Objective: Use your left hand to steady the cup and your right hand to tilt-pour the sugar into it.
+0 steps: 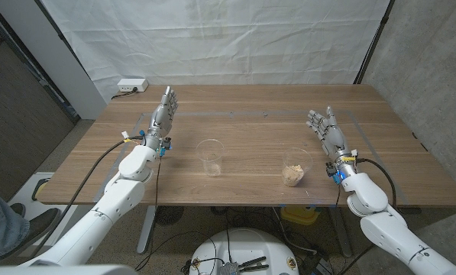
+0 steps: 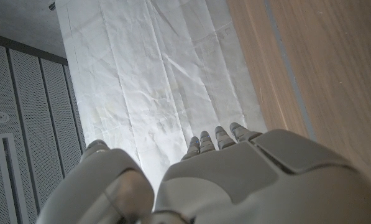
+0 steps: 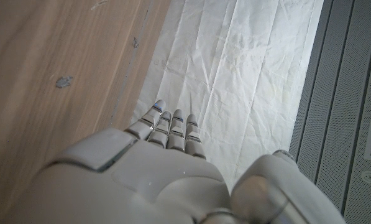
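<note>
An empty clear plastic cup [image 1: 210, 156] stands upright near the table's front middle. To its right stands a second clear cup [image 1: 295, 167] holding pale sugar at its bottom. My left hand [image 1: 163, 116] is raised left of the empty cup, fingers straight and apart, holding nothing. My right hand [image 1: 326, 133] stands right of the sugar cup, fingers extended, also holding nothing. Neither hand touches a cup. The left wrist view has my left hand [image 2: 222, 180] from behind with straight fingers; the right wrist view has my right hand [image 3: 154, 174] the same way.
The wooden table [image 1: 250, 114] stretches back to a white cloth backdrop [image 1: 212, 38]. A white power strip [image 1: 132, 85] lies by the far left corner. A person's leg and shoe [image 1: 14, 221] stand at the left edge, beside the table.
</note>
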Available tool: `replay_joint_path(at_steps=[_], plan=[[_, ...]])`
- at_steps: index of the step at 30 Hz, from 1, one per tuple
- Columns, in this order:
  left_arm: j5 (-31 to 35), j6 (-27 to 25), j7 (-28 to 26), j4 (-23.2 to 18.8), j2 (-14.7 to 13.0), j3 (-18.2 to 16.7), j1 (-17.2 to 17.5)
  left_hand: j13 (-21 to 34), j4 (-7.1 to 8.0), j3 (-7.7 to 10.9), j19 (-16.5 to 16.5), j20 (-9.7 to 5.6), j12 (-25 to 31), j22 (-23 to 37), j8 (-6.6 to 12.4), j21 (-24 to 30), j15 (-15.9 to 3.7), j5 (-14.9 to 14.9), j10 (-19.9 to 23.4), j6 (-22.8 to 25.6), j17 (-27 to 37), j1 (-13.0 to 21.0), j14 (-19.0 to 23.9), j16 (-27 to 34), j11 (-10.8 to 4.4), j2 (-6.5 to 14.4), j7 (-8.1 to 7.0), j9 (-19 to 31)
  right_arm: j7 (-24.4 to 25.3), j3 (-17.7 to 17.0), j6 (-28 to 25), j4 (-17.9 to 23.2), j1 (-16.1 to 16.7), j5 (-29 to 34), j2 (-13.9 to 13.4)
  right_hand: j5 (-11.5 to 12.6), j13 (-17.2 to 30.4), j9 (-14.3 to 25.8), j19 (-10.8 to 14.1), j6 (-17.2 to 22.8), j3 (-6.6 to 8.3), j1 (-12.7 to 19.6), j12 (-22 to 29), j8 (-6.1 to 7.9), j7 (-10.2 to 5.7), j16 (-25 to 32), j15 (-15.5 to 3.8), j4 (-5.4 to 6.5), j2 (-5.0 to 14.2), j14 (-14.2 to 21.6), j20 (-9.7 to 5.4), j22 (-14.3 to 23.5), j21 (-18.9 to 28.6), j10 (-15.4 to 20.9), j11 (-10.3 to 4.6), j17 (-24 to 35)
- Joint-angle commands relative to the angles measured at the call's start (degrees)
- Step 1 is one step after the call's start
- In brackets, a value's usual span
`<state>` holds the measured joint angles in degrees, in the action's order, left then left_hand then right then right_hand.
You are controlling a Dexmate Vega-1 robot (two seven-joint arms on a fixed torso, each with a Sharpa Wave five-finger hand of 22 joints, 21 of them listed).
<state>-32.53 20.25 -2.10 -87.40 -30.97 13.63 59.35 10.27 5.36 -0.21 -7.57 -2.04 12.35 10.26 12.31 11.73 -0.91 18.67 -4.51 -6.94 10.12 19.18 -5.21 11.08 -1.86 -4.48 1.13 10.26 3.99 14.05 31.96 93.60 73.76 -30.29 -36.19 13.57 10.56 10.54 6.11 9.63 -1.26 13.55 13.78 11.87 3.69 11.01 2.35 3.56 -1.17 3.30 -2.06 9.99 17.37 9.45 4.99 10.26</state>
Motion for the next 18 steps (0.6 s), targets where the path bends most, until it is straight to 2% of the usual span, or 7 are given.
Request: replay_joint_path(at_steps=[1, 8, 18], plan=[[0.4, -0.4, -1.4, -1.2, 0.2, 0.2, 0.5, 0.3, -0.16, -0.04, 0.0, -3.72, 0.3, 0.1, 0.15, 0.2, 0.06, 0.4, 0.1, 0.3, 0.2, 0.1, 0.1, 0.3, -0.11, 0.3, -0.03, 0.3, 2.9, -0.8, 2.6, 2.8, 4.7, 1.2, -1.4, 0.1, 0.1, 0.2, 0.5, 0.5, -0.17, 0.5, 0.2, 0.18, 0.05, 0.2, -0.22, 0.00, 0.14, 0.5, -2.23, 0.3, -0.2, 0.6, 0.07, 0.2], [0.4, -0.1, -1.7, -0.8, 1.1, 0.5, -0.1, 0.3, -0.26, -0.08, -0.2, -3.40, 0.2, 0.1, 0.01, 0.1, -0.01, 0.4, 0.0, 0.3, 0.2, 0.4, 0.0, 0.1, -0.23, 0.5, -0.07, 0.3, 2.9, -0.7, 4.4, 3.3, 6.3, 0.9, -1.8, 0.1, 0.1, 0.2, 0.6, 0.7, -0.23, 0.6, 0.2, 0.19, 0.00, 0.2, -0.19, -0.04, 0.13, 0.6, -2.16, 0.3, -0.3, 0.6, -0.10, 0.2], [0.4, -0.4, -2.0, -1.4, 1.0, 0.5, -0.3, 0.3, -0.36, -0.12, -0.2, -3.26, 0.1, 0.1, -0.07, 0.0, 0.01, 0.4, 0.1, 0.4, 0.2, 0.7, 0.1, 0.1, -0.13, 0.6, -0.04, 0.3, 6.2, -0.9, 5.7, 6.2, 9.9, 4.1, -2.8, 0.1, 0.2, 0.2, 0.7, 0.8, -0.29, 0.7, 0.2, 0.14, -0.12, 0.2, -0.26, -0.14, 0.14, 0.7, -2.09, 0.4, -0.5, 0.8, -0.27, 0.2]])
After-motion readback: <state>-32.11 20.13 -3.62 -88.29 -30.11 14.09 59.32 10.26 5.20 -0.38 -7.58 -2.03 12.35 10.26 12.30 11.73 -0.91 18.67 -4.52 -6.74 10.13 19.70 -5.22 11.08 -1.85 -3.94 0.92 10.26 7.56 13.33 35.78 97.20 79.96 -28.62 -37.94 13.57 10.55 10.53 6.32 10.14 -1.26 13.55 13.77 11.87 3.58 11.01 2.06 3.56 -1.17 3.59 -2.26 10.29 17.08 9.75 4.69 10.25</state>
